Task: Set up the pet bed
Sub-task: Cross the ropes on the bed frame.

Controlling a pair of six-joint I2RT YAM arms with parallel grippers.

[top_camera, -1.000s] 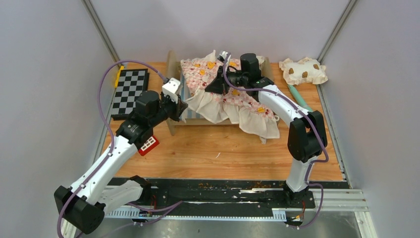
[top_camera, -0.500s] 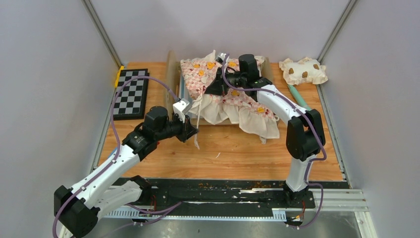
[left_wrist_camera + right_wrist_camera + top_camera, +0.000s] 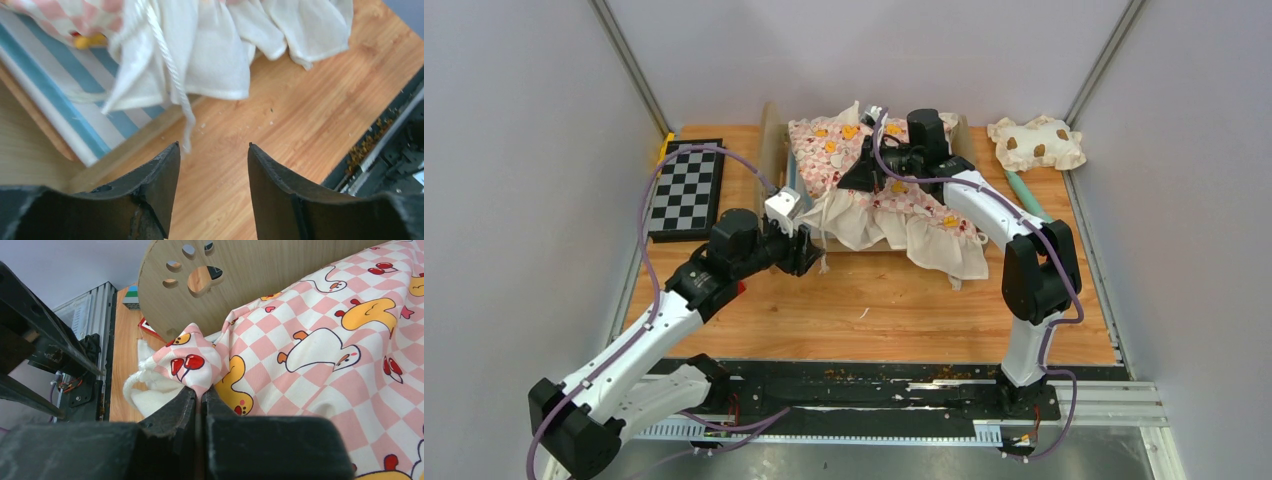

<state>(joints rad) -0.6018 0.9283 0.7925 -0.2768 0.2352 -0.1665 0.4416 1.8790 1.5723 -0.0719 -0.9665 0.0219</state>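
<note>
Bench: light wooden bench top (image 3: 874, 310) inside pale grey walls, with a black rail along the near edge where both arms are bolted.
Left arm: reaches low and forward from the near left corner, wrist turned toward the bed's near left corner.
Left claw (image 3: 214, 150): spread and holding nothing; it hovers over bare wood, just short of the frame's near rail.
Cord: thin white tie string (image 3: 170, 80) hangs from the cushion's frill, its end close to the left fingers.
Pet bed (image 3: 771, 130): small light-wood frame with a blue-and-white striped base (image 3: 60, 95), standing at the middle back of the bench, paw-print headboard (image 3: 250, 280) at its left end.
Cushion: pink checkered ruffled cushion (image 3: 894, 200) with duck and cherry prints, lying askew on the bed, its frill spilling over the near rail onto the bench.
Right arm: elbow upright at the right, forearm stretched back and left over the cushion.
Right claw (image 3: 200, 392): pressed together, pinching a cushion corner near the headboard.
Pillow: small cream brown-spotted pillow (image 3: 1036, 142), far right corner, well apart from the bed.
Board: black-and-white checkerboard (image 3: 684, 187), far left.
Risk: the string could snag on a left finger, and a hard pull by the right claw might tip the bed or drag the cushion off.
</note>
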